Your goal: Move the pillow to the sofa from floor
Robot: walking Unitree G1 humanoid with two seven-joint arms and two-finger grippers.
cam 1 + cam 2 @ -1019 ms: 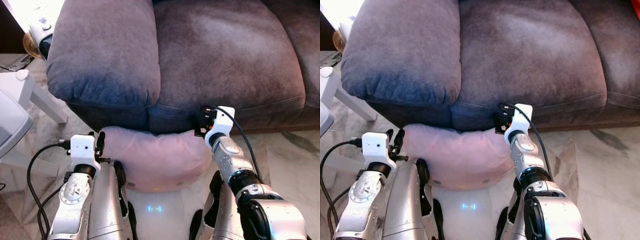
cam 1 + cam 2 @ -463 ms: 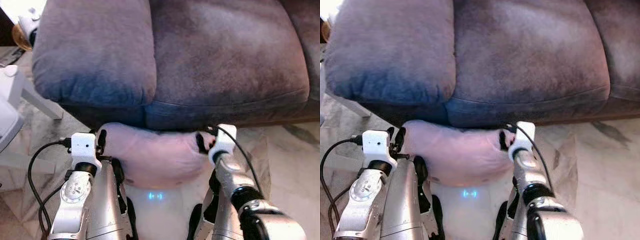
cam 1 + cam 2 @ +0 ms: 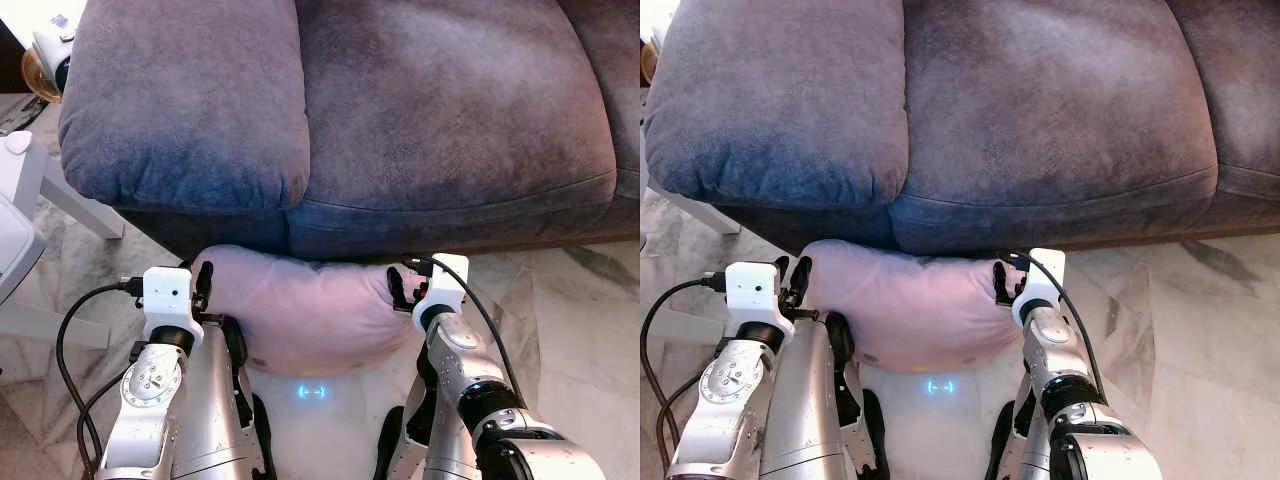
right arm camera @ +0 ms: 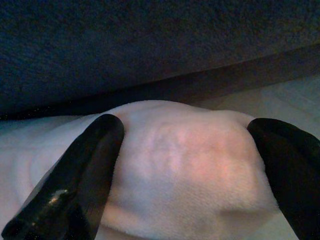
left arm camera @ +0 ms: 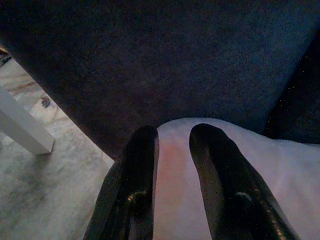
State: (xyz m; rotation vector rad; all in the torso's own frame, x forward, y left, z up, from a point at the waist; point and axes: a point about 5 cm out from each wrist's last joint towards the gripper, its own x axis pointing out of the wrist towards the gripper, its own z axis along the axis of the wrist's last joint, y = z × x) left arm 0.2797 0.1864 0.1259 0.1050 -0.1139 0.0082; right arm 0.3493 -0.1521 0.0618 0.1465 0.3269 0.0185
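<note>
The right gripper (image 4: 185, 165) has its two black fingers spread wide, one on each side of a bulging corner of the soft pale-pink plush pillow (image 3: 300, 305), pressed against the fabric but not yet closed on it. The left gripper (image 5: 172, 165) shows a narrow gap between its fingers, with a thin fold of pillow between them; whether that fold is truly pinched, I cannot tell.

The pillow lies on the pale marble floor (image 3: 580, 300), pushed against the base of the grey-purple suede sofa (image 3: 440, 110), just under the front edge of the seat cushions. The two silver arms flank it, one at each end.

To do this step well, I judge the right fingers should close firmly over a deep bunch of stuffing, not only the cover, since plush slips easily. Both ends should rise together so the pillow does not sag or twist. It should also be drawn back from under the cushion edge before lifting, or it may catch there.
</note>
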